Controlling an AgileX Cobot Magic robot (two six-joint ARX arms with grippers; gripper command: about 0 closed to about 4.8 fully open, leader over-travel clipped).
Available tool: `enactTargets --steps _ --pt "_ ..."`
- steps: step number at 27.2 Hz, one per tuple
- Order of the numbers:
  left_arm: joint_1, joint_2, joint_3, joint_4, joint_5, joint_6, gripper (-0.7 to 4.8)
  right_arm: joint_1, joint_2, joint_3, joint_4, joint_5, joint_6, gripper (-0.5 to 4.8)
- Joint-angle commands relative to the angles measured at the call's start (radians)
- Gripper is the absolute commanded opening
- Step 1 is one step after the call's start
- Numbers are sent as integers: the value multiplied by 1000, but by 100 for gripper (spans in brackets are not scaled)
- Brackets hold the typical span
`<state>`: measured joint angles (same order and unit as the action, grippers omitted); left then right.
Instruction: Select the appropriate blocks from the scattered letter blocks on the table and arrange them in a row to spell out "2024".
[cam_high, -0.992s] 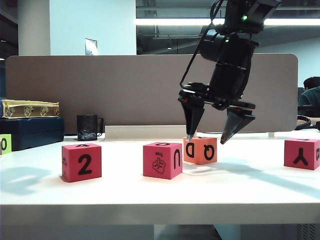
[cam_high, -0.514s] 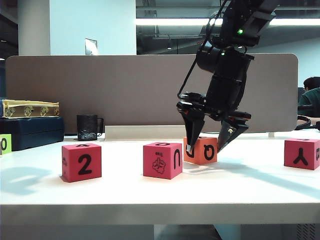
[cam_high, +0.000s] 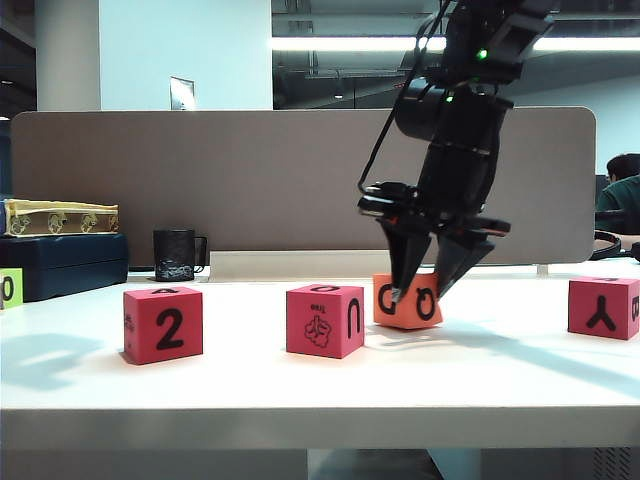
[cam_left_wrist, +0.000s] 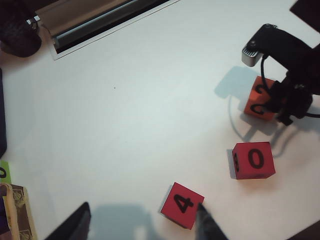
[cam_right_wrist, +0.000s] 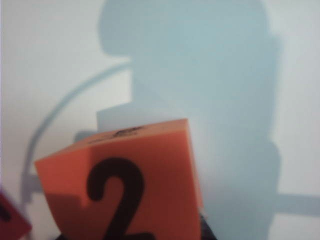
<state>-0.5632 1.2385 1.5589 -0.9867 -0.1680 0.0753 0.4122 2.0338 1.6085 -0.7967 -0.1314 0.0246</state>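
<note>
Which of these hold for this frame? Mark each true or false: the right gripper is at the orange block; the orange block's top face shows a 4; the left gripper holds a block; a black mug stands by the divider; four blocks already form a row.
1. The right gripper is at the orange block: true, fingers on either side of it.
2. Its top face shows a 4: false, a 2.
3. The left gripper holds a block: false, it holds nothing and hangs over the table.
4. A black mug stands by the divider: true.
5. Four blocks form a row: false, they lie scattered.
</note>
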Motion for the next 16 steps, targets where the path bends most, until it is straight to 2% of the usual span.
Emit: enactTargets --steps 1,9,16 --pt "-2 -4 3 9 0 3 263 2 -54 5 -43 -2 4 143" --pt "-2 -4 3 16 0 3 263 39 -122 4 -189 -67 35 144" --pt "-2 -4 3 3 0 3 263 69 -122 2 -259 -69 34 143"
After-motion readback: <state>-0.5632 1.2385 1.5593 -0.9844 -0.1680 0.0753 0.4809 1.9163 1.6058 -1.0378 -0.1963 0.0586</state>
